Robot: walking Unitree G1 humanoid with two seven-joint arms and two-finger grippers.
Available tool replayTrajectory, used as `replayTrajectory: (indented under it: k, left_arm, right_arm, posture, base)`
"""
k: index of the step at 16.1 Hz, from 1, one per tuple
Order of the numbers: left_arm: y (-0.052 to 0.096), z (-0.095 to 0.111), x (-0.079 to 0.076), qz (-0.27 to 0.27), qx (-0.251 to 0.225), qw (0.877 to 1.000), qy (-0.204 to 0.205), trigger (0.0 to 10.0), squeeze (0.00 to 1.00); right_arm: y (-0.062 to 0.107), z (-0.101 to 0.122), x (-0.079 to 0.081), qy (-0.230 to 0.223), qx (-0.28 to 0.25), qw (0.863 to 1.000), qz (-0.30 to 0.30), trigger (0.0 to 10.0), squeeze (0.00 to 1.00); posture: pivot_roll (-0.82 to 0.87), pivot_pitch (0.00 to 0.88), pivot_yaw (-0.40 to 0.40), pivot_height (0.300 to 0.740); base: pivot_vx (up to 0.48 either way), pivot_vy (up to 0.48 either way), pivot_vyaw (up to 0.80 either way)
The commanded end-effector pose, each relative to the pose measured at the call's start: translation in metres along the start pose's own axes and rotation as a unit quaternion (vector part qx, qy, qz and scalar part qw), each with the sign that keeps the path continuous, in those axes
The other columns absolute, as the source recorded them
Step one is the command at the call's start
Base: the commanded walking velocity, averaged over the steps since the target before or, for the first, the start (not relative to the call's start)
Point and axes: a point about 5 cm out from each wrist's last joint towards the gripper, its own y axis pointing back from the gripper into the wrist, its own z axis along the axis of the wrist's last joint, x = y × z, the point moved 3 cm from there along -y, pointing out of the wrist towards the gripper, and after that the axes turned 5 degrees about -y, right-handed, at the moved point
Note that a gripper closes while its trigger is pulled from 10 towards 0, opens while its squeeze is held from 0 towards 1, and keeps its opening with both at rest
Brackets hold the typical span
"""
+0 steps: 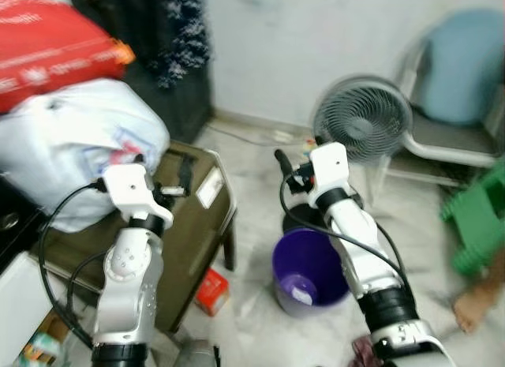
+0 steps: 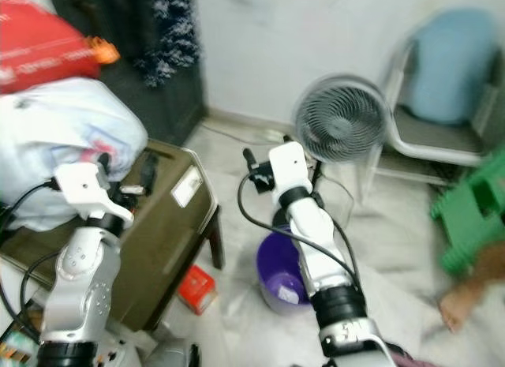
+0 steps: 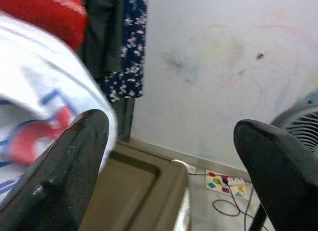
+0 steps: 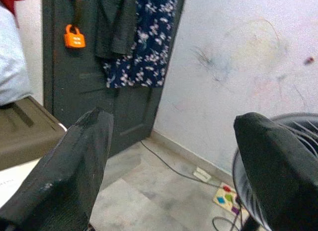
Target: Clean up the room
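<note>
Both arms are raised in front of me. My left gripper [image 1: 182,180] hovers over the brown trunk [image 1: 201,225], open with nothing between its fingers [image 3: 64,176]. My right gripper [image 1: 283,165] is held in the air above a purple bucket [image 1: 308,274] on the floor, near a grey standing fan [image 1: 363,118]. In the right wrist view its fingers [image 4: 74,166] stand wide apart and empty. A small red box [image 1: 211,292] lies on the floor beside the trunk. The bucket holds a small pale object.
A white bag [image 1: 71,146] and a red bag [image 1: 47,35] are piled on the trunk's left. A chair with a blue cushion [image 1: 458,67], a green stool [image 1: 481,217] and a person's foot [image 1: 473,308] are at the right. A power strip and cable [image 4: 226,197] lie by the wall.
</note>
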Motion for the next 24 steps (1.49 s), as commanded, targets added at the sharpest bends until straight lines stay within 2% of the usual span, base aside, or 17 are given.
replayTrajectory:
  k: [1,3,4,7,9,11,13,16,17,18,19,20,23,24]
  left_arm:
    - [-0.001,-0.001,0.003,0.006,0.001,1.0,-0.013,10.0,0.0]
    - [-0.001,0.001,0.003,0.007,-0.002,1.0,-0.026,10.0,0.0]
    - [-0.001,0.004,0.007,0.022,-0.01,0.998,-0.05,10.0,0.0]
    - [0.013,0.006,0.034,0.085,-0.011,0.993,-0.081,10.0,0.0]
    - [0.027,0.004,0.043,0.092,-0.003,0.992,-0.091,10.0,0.0]
    - [0.04,-0.002,0.052,0.113,0.011,0.989,-0.099,10.0,0.0]
    - [0.038,-0.003,0.055,0.124,0.01,0.987,-0.105,10.0,0.0]
    - [0.029,0.002,0.06,0.144,0.0,0.983,-0.112,10.0,0.0]
    - [0.025,0.004,0.059,0.149,-0.001,0.981,-0.124,10.0,0.0]
    - [0.024,0.004,0.06,0.158,0.005,0.979,-0.127,10.0,0.0]
    - [0.02,0.001,0.055,0.125,0.009,0.986,-0.112,10.0,0.0]
    - [0.018,0.001,0.053,0.112,0.007,0.987,-0.118,10.0,0.0]
    - [0.02,-0.001,0.044,0.091,0.013,0.99,-0.107,10.0,0.0]
    - [0.021,-0.004,0.043,0.09,0.017,0.99,-0.107,10.0,0.0]
  right_arm:
    - [-0.004,0.005,0.002,-0.004,-0.008,1.0,0.006,10.0,0.0]
    - [-0.003,0.005,0.004,-0.005,-0.007,1.0,0.012,10.0,0.0]
    - [-0.003,0.009,0.003,-0.018,-0.013,1.0,0.009,10.0,0.0]
    - [-0.002,0.02,-0.006,-0.041,-0.028,0.999,0.003,10.0,0.0]
    - [0.013,0.014,-0.012,-0.027,-0.017,0.999,0.009,10.0,0.0]
    - [0.039,-0.004,-0.026,-0.01,0.018,1.0,-0.003,10.0,0.0]
    - [0.05,-0.014,-0.039,-0.011,0.038,0.999,-0.033,10.0,0.0]
    - [0.04,-0.009,-0.053,0.031,0.035,0.995,-0.092,10.0,0.0]
    - [0.032,-0.002,-0.049,0.01,0.014,0.996,-0.084,10.0,0.0]
    - [0.028,-0.001,-0.047,-0.032,0.016,0.996,-0.086,10.0,0.0]
    - [0.021,0.001,-0.051,-0.027,0.019,0.991,-0.132,10.0,0.0]
    - [0.017,-0.001,-0.048,-0.07,0.031,0.987,-0.142,10.0,0.0]
    - [0.017,0.008,-0.023,-0.049,0.008,0.995,-0.085,10.0,0.0]
    - [0.018,0.006,-0.021,-0.049,0.01,0.995,-0.082,10.0,0.0]
  posture:
    - [0.05,0.0,-0.009,0.74]
    - [0.04,0.0,-0.01,0.74]
    - [0.04,0.0,-0.011,0.74]
    - [0.04,0.0,-0.021,0.74]
    - [0.04,0.0,-0.021,0.74]
    - [0.05,0.0,-0.033,0.74]
    - [0.06,0.0,-0.033,0.74]
    - [0.05,0.0,-0.02,0.74]
    - [0.05,0.0,-0.006,0.74]
    - [0.05,0.0,-0.006,0.74]
    - [0.04,0.0,0.011,0.74]
    - [0.04,0.0,0.015,0.74]
    - [0.03,0.0,0.023,0.74]
    - [0.03,0.0,0.024,0.74]
  base:
    - [0.0,0.0,0.8]
    - [0.0,0.0,0.8]
    - [0.0,0.0,0.8]
    - [0.0,0.0,0.8]
    - [0.0,0.0,0.8]
    - [0.0,0.0,0.0]
    - [0.0,0.0,0.0]
    - [0.0,0.0,0.0]
    - [0.0,0.0,0.0]
    - [0.0,0.0,0.0]
    - [0.0,0.0,0.0]
    - [0.0,0.0,0.0]
    - [0.0,0.0,0.53]
    - [0.0,0.0,0.8]
